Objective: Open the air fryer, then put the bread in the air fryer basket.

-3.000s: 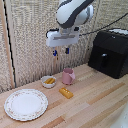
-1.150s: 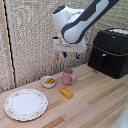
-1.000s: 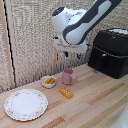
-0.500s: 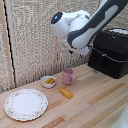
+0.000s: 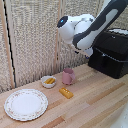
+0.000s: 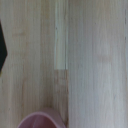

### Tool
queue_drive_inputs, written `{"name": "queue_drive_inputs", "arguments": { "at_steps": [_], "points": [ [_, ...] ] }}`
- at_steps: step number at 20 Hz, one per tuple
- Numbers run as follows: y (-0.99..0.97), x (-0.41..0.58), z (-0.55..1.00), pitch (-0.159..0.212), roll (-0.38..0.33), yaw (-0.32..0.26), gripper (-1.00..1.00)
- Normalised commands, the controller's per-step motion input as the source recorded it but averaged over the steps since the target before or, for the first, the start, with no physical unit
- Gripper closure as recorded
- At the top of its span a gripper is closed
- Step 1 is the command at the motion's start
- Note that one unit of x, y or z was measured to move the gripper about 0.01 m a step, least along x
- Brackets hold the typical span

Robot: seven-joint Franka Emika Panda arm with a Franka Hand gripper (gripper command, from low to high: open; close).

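The black air fryer (image 5: 114,50) stands at the exterior view's right with its basket drawer (image 5: 107,62) pushed in. The air fryer handle (image 5: 103,60) shows only as a dark bar on the drawer's front. My arm's white wrist block (image 5: 88,50) hangs just beside the air fryer's front, above the table. In the exterior view its fingers are too small and too hidden for me to make out. The bread (image 5: 66,92), a golden-yellow block, lies flat on the wooden table (image 5: 95,107) in front of the pink cup (image 5: 68,76). The wrist view shows bare wood and the pink cup's rim (image 6: 42,120), with one dark fingertip at the left edge.
A small white bowl (image 5: 48,81) with orange-yellow bits sits next to the cup. A large patterned plate (image 5: 26,104) lies at the exterior view's left front. A slatted blind wall (image 5: 35,35) stands behind. A dark fingertip (image 6: 2,45) cuts into the wrist view's edge.
My arm has swung from above the cup toward the exterior view's right and now ends beside the air fryer's front. Bread, cup, bowl and plate have not moved.
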Motion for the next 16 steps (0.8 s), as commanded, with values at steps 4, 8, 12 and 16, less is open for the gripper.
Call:
{"name": "queue_drive_inputs", "arguments": {
  "at_steps": [4, 8, 12, 16],
  "points": [
    [-0.54, -0.027, -0.3, 0.0, -0.036, -0.001, -1.0],
    [-0.56, 0.009, -0.25, 0.0, -0.055, 0.047, -1.0],
    [-0.57, 0.121, -0.14, -0.014, -0.037, 0.074, -1.0],
    [-0.53, 0.148, -0.09, -0.019, -0.054, 0.084, -1.0]
  ]
}}
